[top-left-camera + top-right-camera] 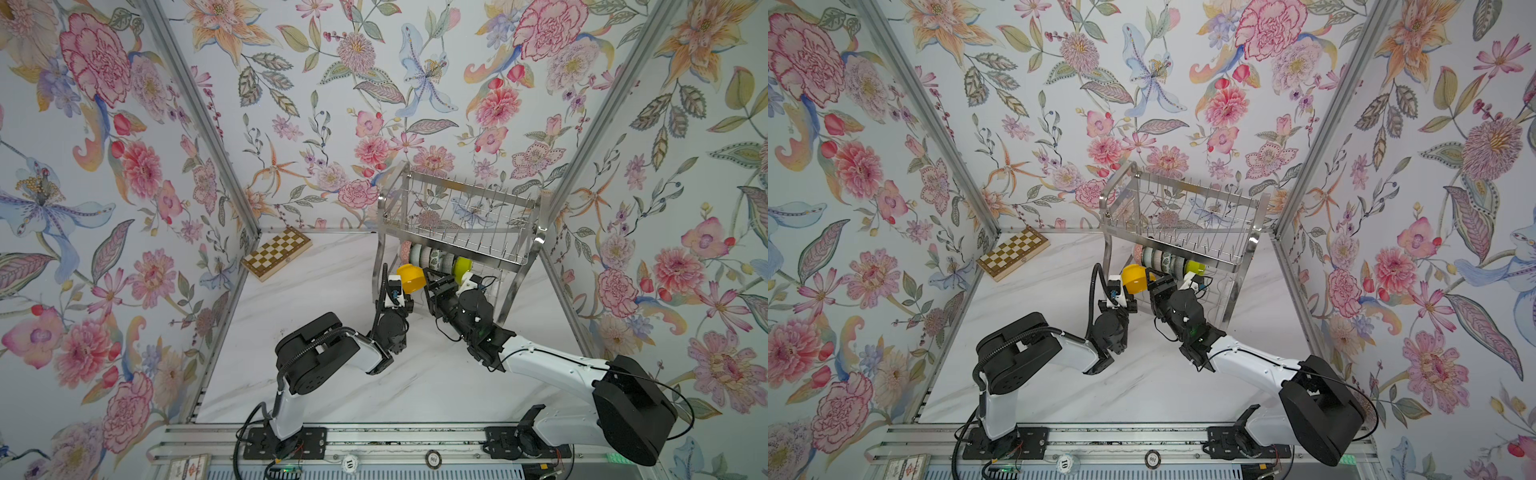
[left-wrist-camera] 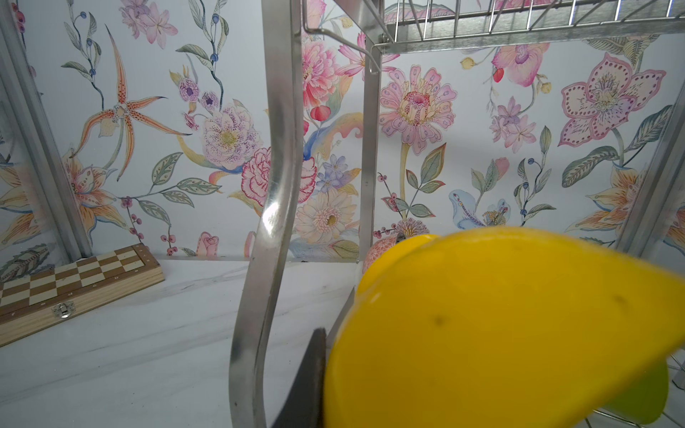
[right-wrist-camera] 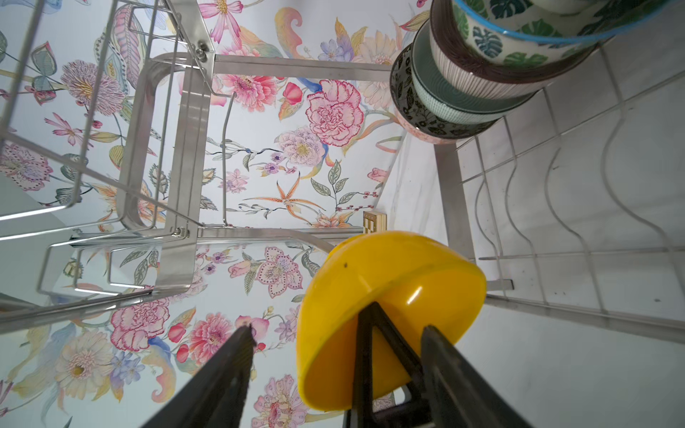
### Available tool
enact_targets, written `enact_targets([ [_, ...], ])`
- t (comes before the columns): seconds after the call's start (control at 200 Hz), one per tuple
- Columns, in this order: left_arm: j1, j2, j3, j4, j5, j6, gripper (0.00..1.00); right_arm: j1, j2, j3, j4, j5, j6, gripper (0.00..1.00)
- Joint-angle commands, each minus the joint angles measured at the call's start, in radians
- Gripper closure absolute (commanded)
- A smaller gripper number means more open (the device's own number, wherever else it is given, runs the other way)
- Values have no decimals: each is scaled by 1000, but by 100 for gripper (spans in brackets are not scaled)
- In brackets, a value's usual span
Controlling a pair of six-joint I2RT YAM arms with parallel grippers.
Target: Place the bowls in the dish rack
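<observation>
- In both top views, your dish rack [image 1: 457, 216] [image 1: 1179, 212] stands at the table's 1 o'clock. The chessboard [image 1: 276, 257] [image 1: 1012, 257] lies at 10 o'clock, well apart from it.
- On the rack's lower shelf a row of bowls [image 1: 432, 257] [image 1: 1163, 259] stands on edge, nested. The lime green bowl [image 1: 462, 266] [image 1: 1196, 266] closes the row's 3 o'clock end.
- Your left gripper [image 1: 404, 296] [image 1: 1126, 296] is clamped on the orange-yellow bowl [image 1: 411, 279] [image 1: 1134, 279], held tilted at the rack's 7 o'clock corner.
- Your right gripper [image 1: 432, 286] [image 1: 1156, 286] sits just at that bowl's 4 o'clock.
- Left wrist view: the orange-yellow bowl [image 2: 500, 326] fills the foreground beside a rack leg [image 2: 274, 185]. One black finger [image 2: 307, 378] lies against its wall, and the other finger is hidden.
- Right wrist view: your right gripper [image 3: 337, 328] has its jaws apart and nothing pinched between them. The orange-yellow bowl [image 3: 370, 274] is just ahead, with a black finger across its rim.
- Beyond it in this view are the leaf-patterned bowl [image 3: 519, 33], the pink-striped bowl [image 3: 474, 74], the mint bowl [image 3: 444, 100] and the black-and-white bowl [image 3: 407, 100], nested together on the rack.
</observation>
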Motion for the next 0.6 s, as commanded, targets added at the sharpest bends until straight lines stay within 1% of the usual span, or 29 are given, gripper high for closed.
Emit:
enact_targets([
  [0.0, -10, 26, 32, 93, -17, 19, 100, -5, 33, 50, 72, -26, 68, 32],
  [0.075, -11, 33, 36, 100, -14, 29, 100, -5, 56, 71, 76, -31, 82, 34],
  [0.18, -17, 42, 35, 119, -20, 36, 100, -5, 85, 80, 112, -21, 108, 44],
  [0.2, -18, 41, 34, 120, -19, 59, 100, -5, 91, 83, 116, -19, 113, 47],
  [0.26, -19, 40, 28, 130, -20, 64, 100, -5, 101, 90, 123, -14, 127, 52],
  [0.37, -27, 39, 23, 143, -19, 83, 100, -2, 121, 97, 128, -2, 151, 65],
  [0.53, -36, 39, 23, 143, -14, 108, 100, 2, 148, 91, 157, 12, 174, 87],
  [0.595, -41, 31, 13, 143, -6, 108, 100, 3, 151, 90, 161, 19, 171, 92],
])
